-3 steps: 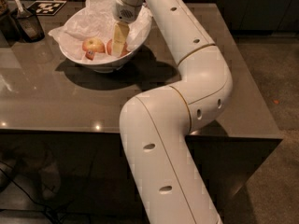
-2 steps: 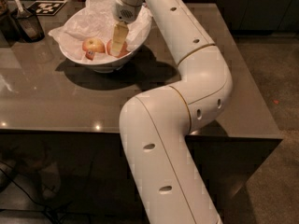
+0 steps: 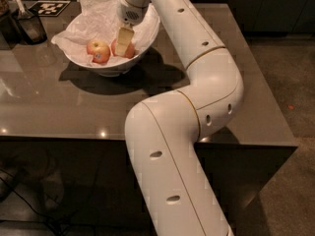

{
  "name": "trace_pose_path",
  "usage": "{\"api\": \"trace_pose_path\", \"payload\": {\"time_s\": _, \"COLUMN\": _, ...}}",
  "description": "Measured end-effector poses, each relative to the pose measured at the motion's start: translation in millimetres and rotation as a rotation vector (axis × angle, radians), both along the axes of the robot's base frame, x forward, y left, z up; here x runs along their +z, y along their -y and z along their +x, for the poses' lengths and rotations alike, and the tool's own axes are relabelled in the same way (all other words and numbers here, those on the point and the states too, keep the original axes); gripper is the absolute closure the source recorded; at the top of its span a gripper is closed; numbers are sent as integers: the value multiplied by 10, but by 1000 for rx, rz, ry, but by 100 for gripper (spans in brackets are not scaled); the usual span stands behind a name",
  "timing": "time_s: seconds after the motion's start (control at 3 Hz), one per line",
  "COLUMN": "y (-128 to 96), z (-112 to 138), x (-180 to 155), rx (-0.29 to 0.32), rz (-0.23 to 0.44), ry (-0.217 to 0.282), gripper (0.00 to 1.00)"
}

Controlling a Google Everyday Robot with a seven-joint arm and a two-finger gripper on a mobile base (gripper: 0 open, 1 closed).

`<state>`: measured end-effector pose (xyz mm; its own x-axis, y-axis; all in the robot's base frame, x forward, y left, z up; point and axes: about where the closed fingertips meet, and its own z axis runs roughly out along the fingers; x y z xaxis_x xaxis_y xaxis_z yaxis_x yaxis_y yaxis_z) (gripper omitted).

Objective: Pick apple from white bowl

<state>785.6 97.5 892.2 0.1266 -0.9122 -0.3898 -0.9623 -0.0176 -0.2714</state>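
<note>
The white bowl [image 3: 115, 69] stands on the far left part of the table, lined with crumpled white paper [image 3: 93, 18]. Two apples lie in it. The red-orange apple [image 3: 132, 51] is on the right and partly hidden. A paler yellow-and-red blushed apple [image 3: 98, 51] lies to its left. My gripper [image 3: 124, 42] reaches down into the bowl from above and sits right at the red-orange apple, covering its middle. My white arm curves back over the table's right side.
A small dark cup with utensils [image 3: 29, 26] stands at the far left, beside a black-and-white marker card [image 3: 49, 7]. The brown glossy table [image 3: 59, 102] has its front edge towards me. Floor lies to the right.
</note>
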Motion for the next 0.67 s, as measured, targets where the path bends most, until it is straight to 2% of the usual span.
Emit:
{"api": "trace_pose_path", "payload": {"time_s": 0.33, "y": -20, "z": 20, "x": -78, "rx": 9, "rz": -17, "ry": -1, "gripper": 4}}
{"api": "trace_pose_path", "payload": {"time_s": 0.67, "y": -24, "z": 25, "x": -176, "rx": 22, "rz": -37, "ry": -10, "gripper": 0}}
